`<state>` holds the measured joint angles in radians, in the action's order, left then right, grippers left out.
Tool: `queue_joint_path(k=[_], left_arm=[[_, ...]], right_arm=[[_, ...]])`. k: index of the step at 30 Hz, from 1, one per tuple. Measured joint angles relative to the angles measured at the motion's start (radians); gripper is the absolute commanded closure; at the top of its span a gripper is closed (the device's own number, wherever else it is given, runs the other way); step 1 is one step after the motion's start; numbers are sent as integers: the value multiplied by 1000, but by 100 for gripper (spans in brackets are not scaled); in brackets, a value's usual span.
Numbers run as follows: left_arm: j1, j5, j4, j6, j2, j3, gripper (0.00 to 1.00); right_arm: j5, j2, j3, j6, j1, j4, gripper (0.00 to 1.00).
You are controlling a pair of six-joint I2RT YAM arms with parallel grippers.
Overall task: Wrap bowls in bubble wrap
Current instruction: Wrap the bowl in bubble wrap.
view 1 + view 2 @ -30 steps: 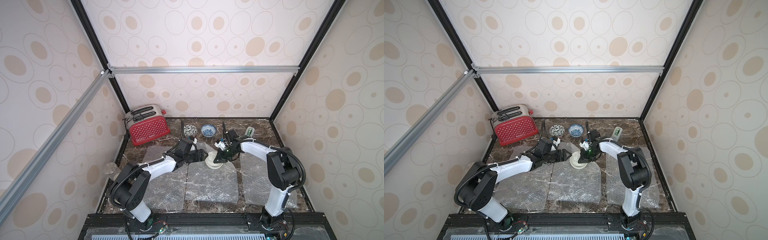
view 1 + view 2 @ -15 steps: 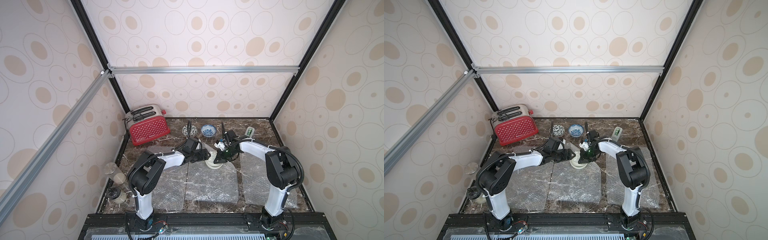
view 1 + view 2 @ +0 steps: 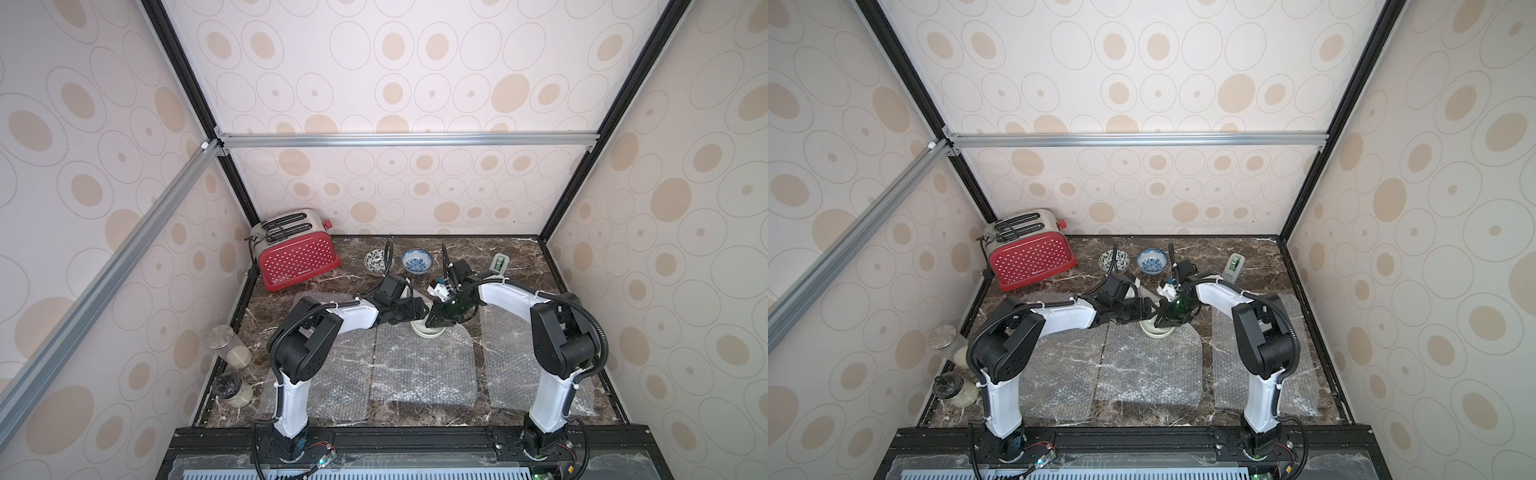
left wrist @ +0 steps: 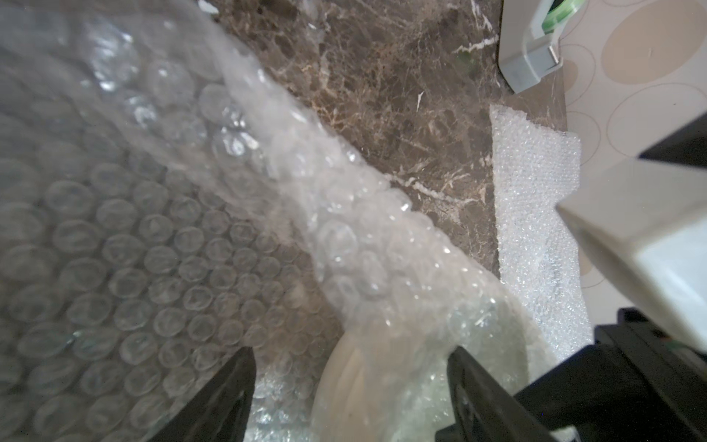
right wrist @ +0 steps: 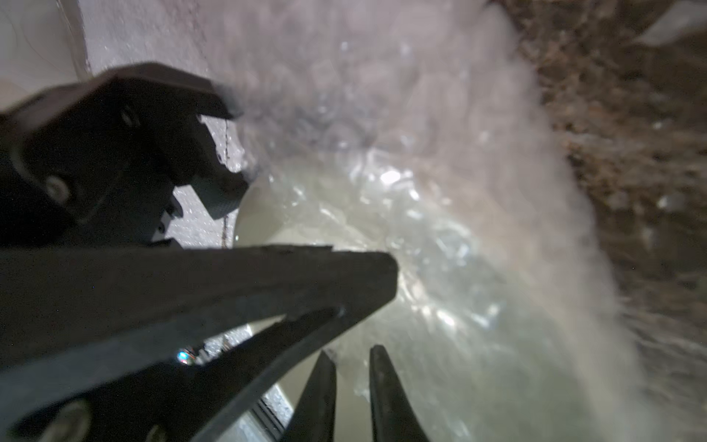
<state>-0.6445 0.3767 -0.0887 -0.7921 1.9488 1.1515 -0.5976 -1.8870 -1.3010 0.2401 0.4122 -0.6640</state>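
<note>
The plain cream bowl (image 3: 428,329) (image 3: 1156,329) sits on the far edge of the middle bubble wrap sheet (image 3: 424,370), with wrap folded over it (image 4: 344,229). My left gripper (image 4: 352,352) is open, its fingers straddling the wrapped bowl (image 4: 355,398). From the other side my right gripper (image 5: 351,354) rests over the bowl (image 5: 267,225), jaws a narrow gap apart with the wrap's edge in the gap. In both top views the two grippers (image 3: 419,312) (image 3: 437,320) meet above the bowl. The black-leaf bowl (image 3: 376,262) and the blue-pattern bowl (image 3: 417,262) stand unwrapped at the back.
A red toaster (image 3: 297,257) stands at the back left and a tape dispenser (image 3: 500,264) at the back right. Two jars (image 3: 229,349) (image 3: 232,390) stand along the left edge. Flat bubble wrap sheets lie left (image 3: 336,395) and right (image 3: 507,345) of the middle one.
My right gripper's jaws have parted from shut. The left arm's elbow has swung in toward the middle, bringing its gripper closer over the bowl and uncovering the jars.
</note>
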Motion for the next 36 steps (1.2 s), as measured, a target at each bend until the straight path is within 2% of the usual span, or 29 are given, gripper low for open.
queue_joint_path(k=[5,6,11,15,18,23,28,36], left_arm=[[0,0,-1,0,-2,-24,22],[0,-8,0,5,-2,-31,35],[-2,-53,50,44,-29,-55,35],[-2,-71,76,56,-47,-66,35],[-2,-77,80,60,-49,-66,35],[-2,-77,84,63,-51,-66,35],[-2,-86,90,64,-56,-69,35],[-2,-86,90,65,-56,-69,35]], right_arm=[[12,30,-17,-16,1,-41,70],[16,40,-27,-20,1,-56,70],[21,102,-78,-29,-19,-95,70],[69,126,-127,-37,-78,-115,68],[130,106,-181,-69,-100,-126,66],[151,-8,-262,-134,-87,-127,64],[163,-87,-259,-176,-64,-130,64],[259,-104,-259,-217,-12,-140,65]])
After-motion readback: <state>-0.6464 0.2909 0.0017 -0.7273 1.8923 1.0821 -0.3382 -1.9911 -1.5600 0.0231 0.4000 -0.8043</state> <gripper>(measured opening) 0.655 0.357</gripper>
